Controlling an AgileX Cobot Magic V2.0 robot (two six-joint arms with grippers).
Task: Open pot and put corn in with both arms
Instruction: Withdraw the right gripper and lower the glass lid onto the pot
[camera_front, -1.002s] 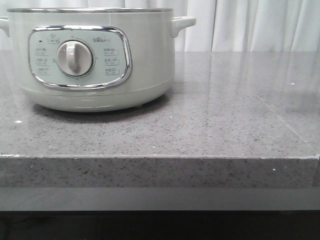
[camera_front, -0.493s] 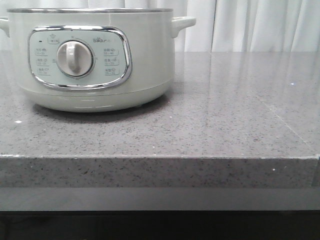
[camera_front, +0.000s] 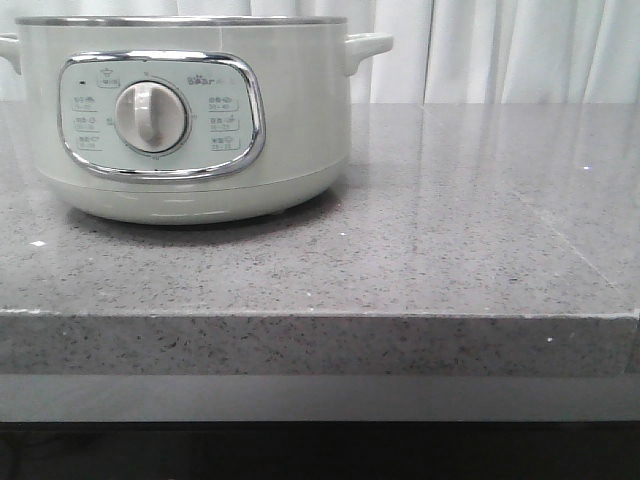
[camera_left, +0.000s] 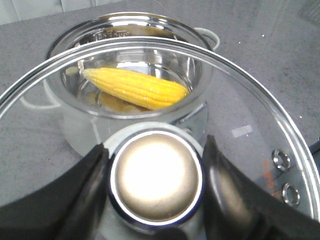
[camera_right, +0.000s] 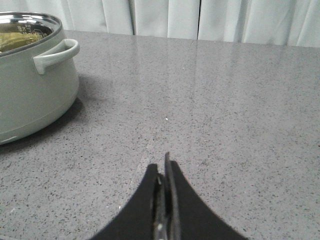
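The pale green pot (camera_front: 190, 120) stands at the left of the grey counter, its dial facing the front view. Through the glass in the left wrist view, the yellow corn (camera_left: 135, 89) lies inside the pot's steel bowl (camera_left: 200, 70). My left gripper (camera_left: 156, 185) is shut on the round knob (camera_left: 156, 182) of the glass lid (camera_left: 260, 130), which hangs above the pot. To the right of the pot (camera_right: 30, 85), my right gripper (camera_right: 163, 170) is shut and empty, low over the counter. Neither gripper shows in the front view.
The grey speckled counter (camera_front: 450, 230) stretches to the right of the pot, with its front edge (camera_front: 320, 318) near the camera. White curtains (camera_front: 500, 50) hang behind it. The pot's side handle (camera_right: 57, 54) juts toward the right arm.
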